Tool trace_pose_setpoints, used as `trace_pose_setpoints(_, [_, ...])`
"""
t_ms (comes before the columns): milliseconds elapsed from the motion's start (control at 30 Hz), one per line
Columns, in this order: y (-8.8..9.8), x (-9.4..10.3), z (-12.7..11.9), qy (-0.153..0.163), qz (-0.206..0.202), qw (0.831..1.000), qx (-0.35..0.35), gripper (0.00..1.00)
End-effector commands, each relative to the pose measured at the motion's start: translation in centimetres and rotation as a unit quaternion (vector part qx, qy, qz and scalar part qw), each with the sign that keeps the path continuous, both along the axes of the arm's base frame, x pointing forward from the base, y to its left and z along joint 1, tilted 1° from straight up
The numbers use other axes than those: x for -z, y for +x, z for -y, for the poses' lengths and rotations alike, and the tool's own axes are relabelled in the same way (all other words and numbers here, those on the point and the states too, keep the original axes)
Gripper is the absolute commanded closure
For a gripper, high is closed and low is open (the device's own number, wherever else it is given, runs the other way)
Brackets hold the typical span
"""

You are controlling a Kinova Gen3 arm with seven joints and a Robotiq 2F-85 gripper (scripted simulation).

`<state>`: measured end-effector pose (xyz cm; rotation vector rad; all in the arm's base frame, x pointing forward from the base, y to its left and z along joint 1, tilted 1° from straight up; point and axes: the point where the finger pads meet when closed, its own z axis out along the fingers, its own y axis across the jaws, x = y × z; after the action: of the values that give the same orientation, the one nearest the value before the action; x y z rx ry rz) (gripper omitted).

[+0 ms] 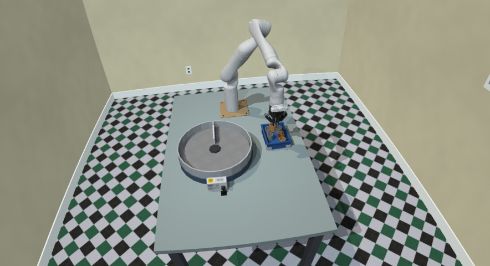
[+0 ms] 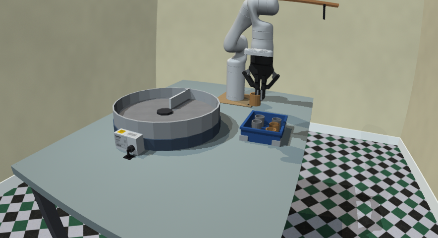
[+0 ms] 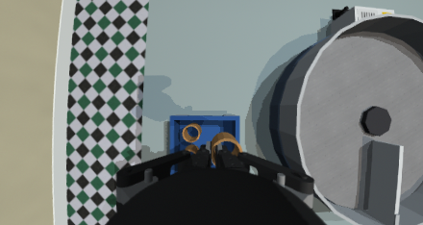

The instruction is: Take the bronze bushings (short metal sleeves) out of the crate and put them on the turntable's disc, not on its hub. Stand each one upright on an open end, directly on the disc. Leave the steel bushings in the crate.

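The gripper (image 1: 275,124) (image 2: 259,95) (image 3: 213,148) hangs above the crate (image 1: 278,146) (image 2: 260,139) (image 3: 206,117), pointing down, its fingers clamped on the thin wall of a bronze bushing (image 1: 272,127) (image 2: 254,99) (image 3: 226,138). One finger is inside the sleeve and the other outside; the bushing is roughly upright and raised over the crate.

Two more bronze bushings stand in the crate, the nearer one (image 1: 282,139) (image 2: 270,129) (image 3: 185,132) close to the wall facing away from the arm's base plate (image 1: 223,114) (image 2: 224,101), the second one (image 1: 280,133) (image 2: 274,126) just beside it. Three steel bushings also stand in the crate: two (image 1: 270,136) (image 2: 256,124) on the side toward the turntable (image 1: 215,173) (image 2: 171,130) (image 3: 288,102), one (image 2: 276,120) on the opposite side.

The turntable sits on the counter (image 1: 253,209) (image 2: 195,181) (image 3: 207,49) beside the crate, apart from it. Its disc (image 1: 202,139) (image 2: 137,109) (image 3: 336,92) bears no bushing, nor does its dark hub (image 1: 214,148) (image 2: 164,111) (image 3: 376,121).
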<state>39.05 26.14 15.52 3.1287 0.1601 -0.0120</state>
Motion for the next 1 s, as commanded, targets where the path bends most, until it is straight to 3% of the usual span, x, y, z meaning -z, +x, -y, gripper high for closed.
trace_pose_setpoints(0, [0.1, -0.2, 0.8, -0.001, 0.001, 1.000, 0.000, 1.00])
trace_pose_setpoints(200, [0.0, -0.3, 3.2, -0.001, 0.004, 1.000, 0.000, 1.00])
trace_pose_setpoints(467, [-0.5, -0.5, 9.0, 0.002, 0.008, 1.000, 0.001, 1.00])
trace_pose_setpoints(533, [-0.5, -0.5, 9.0, 0.002, 0.008, 1.000, 0.001, 1.00])
trace_pose_setpoints(967, [-1.6, -0.6, 20.0, 0.002, 0.007, 1.000, 0.003, 1.00])
